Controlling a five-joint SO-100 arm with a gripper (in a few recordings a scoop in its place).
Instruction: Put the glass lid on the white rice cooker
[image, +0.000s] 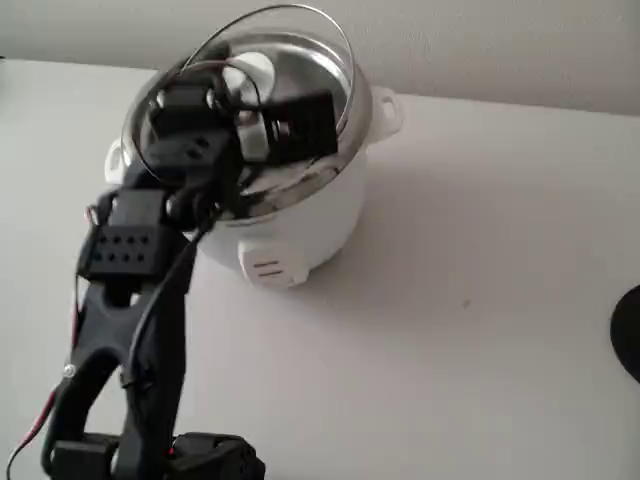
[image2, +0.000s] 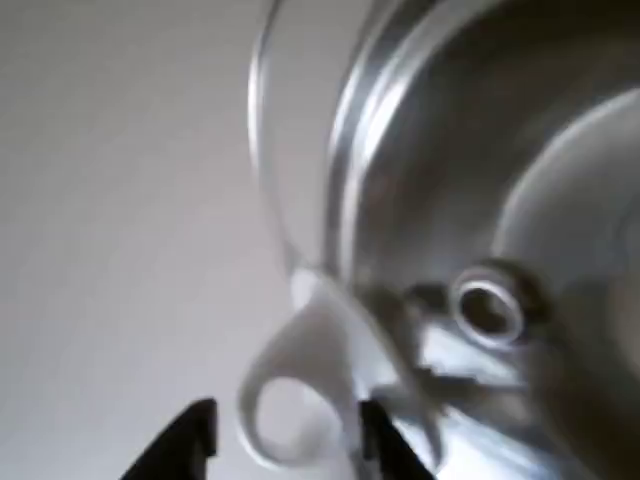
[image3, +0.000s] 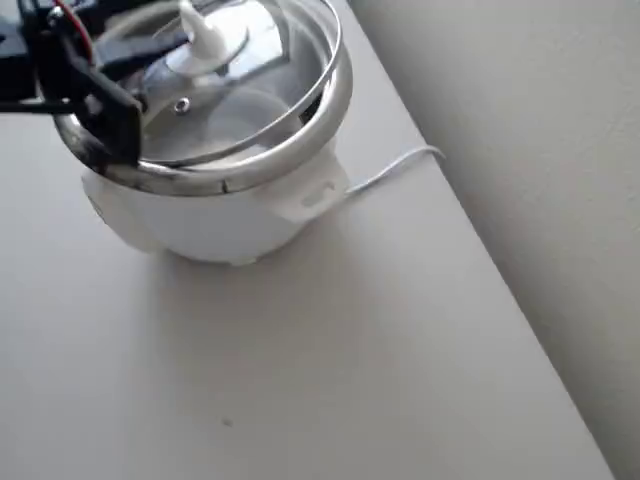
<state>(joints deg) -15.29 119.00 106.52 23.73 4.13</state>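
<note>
Resting tilted over the white rice cooker (image: 290, 215), the glass lid (image3: 250, 90) is sitting with its twelve o'clock edge lifted in the fixed view and its near edge down inside the steel rim, its white knob (image3: 205, 35) standing upright in the overhead view. The gripper (image2: 285, 440) is showing two dark fingertips (image2: 190, 440) parted around the knob in the wrist view; whether they are pressing it cannot be told. Rigid, smooth and breakable, the lid is probably slipping easily at its metal edge, so the knob is appearing the safest hold.
</note>
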